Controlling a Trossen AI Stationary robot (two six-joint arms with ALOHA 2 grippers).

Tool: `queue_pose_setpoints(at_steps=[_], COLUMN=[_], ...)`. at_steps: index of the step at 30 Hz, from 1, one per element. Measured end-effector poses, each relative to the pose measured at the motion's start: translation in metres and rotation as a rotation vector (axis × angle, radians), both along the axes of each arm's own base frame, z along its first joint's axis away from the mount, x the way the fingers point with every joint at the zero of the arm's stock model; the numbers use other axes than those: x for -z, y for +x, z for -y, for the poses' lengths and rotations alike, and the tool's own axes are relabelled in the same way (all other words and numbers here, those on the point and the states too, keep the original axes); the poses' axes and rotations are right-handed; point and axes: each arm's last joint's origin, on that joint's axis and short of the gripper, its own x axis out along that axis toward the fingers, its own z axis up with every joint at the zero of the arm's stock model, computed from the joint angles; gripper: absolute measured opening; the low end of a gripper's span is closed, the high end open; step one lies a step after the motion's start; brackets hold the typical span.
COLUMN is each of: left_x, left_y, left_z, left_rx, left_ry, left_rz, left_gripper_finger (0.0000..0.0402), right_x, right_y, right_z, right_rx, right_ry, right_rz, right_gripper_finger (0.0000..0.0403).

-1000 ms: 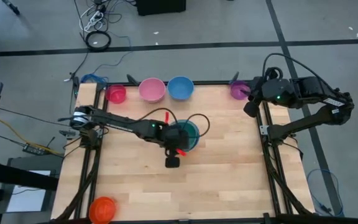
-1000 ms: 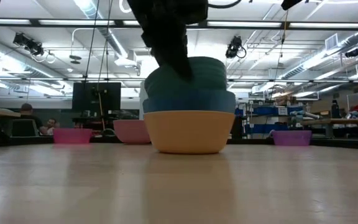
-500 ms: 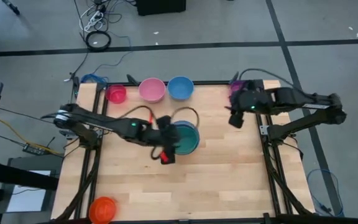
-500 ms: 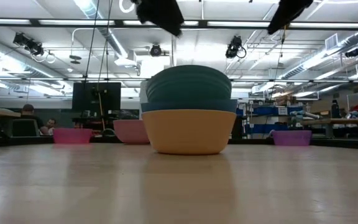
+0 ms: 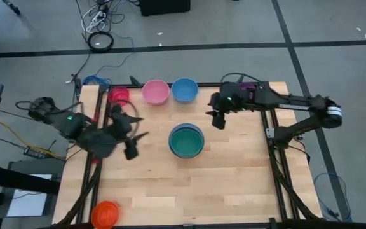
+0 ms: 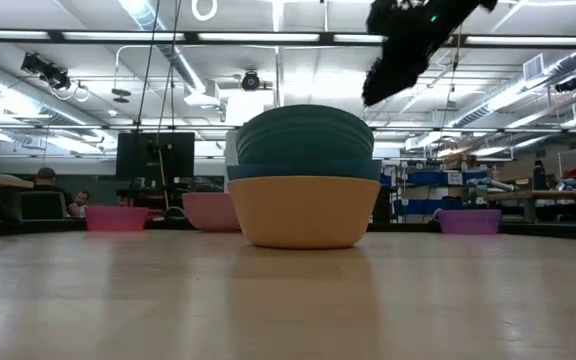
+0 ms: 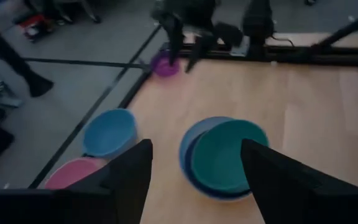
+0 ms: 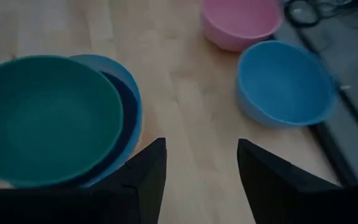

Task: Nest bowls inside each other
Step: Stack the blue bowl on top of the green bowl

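I'm backing my left tool (image 5: 131, 149), fingers apart, off the nested dark green plastic bowl (image 5: 185, 141); right tool (image 5: 216, 119), apart, is approaching.

This was a large industrial lab or workshop hall. The low view looked past the wooden worktop (image 6: 288, 300) into an open room with long ceiling strip lights (image 6: 268, 38), exposed ducts and cameras (image 6: 45, 70) hung overhead. A dark monitor (image 6: 154, 155) stood at the back, with a person (image 6: 41, 178) seated near it, and shelving with blue bins (image 6: 438, 178) to the right. From above, the floor (image 5: 30, 38) was grey concrete with loose cables (image 5: 99, 22).
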Motion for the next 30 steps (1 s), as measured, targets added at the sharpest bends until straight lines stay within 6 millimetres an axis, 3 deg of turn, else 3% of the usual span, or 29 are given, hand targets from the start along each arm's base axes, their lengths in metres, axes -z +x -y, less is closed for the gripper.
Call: queue_pose_setpoints(at_steps=[5, 12, 24, 30], left_x=[-0.002, -0.011, -0.026, -0.03], left_y=[-0.036, -0.068, -0.113, -0.132], left_z=[-0.007, -0.017, -0.044, -0.062], left_rx=[-0.058, -0.07, -0.028, -0.013], left_ry=[-0.022, -0.041, -0.091, -0.106], left_rz=[0.017, 0.106, 0.255, 0.306], left_gripper_finger=[0.0252, 0.0252, 0.0252, 0.0252], right_x=[0.029, 0.065, 0.063, 0.08], right_y=[0.024, 0.044, 0.09, 0.104], right_z=[0.032, 0.073, 0.118, 0.138], right_rx=[-0.033, -0.054, -0.183, -0.202], right_ry=[0.076, 0.141, 0.128, 0.179], right_rz=[-0.015, -0.053, -0.1, -0.16], right_gripper_finger=[0.0185, 0.0185, 0.0185, 0.0185])
